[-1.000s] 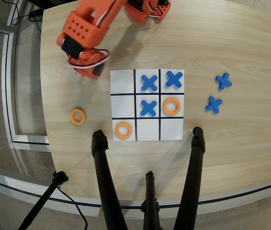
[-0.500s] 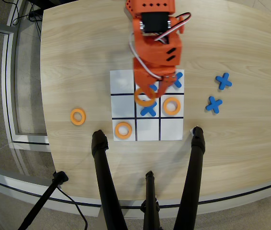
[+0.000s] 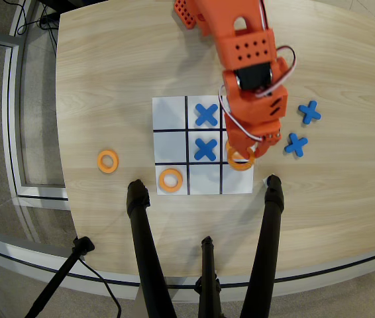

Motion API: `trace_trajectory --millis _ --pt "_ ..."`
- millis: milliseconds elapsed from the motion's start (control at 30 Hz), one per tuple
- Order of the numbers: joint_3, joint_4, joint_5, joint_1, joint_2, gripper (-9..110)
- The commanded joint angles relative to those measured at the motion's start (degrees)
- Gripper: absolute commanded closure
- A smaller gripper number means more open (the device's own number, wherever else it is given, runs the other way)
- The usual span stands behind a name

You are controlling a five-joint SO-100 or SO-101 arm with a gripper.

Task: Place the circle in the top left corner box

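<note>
In the overhead view my orange gripper hangs over the right column of the 3x3 grid sheet, shut on an orange circle that shows just below its fingers, near the line between the middle-right and bottom-right cells. The top left corner box is bare white, well to the left of the gripper. A second orange ring lies in the bottom-left cell, and a third lies on the wood left of the sheet. The arm hides the top-right cell and most of the middle-right cell.
Blue X pieces sit in the top-middle cell and the centre cell. Two more X pieces lie on the table right of the sheet. Black tripod legs rise at the front edge.
The arm swung from the table left of the sheet, across the grid's centre with a ring in its fingers, to the right column. The ring moved right and down with it.
</note>
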Motion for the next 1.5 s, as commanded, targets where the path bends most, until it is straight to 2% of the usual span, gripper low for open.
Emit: trace_trajectory --millis 0,233,567,1300,1467 --pt "-8.1 -1.1 1.0 1.6 -7.3 102" --pt "-16.6 -1.9 2.6 2.1 -18.5 102" --pt "-24.4 -2.0 4.3 1.8 -25.1 102" --pt "-24.5 -1.7 3.9 2.3 -27.7 101" --pt "-24.6 -1.7 3.9 2.3 -27.7 98"
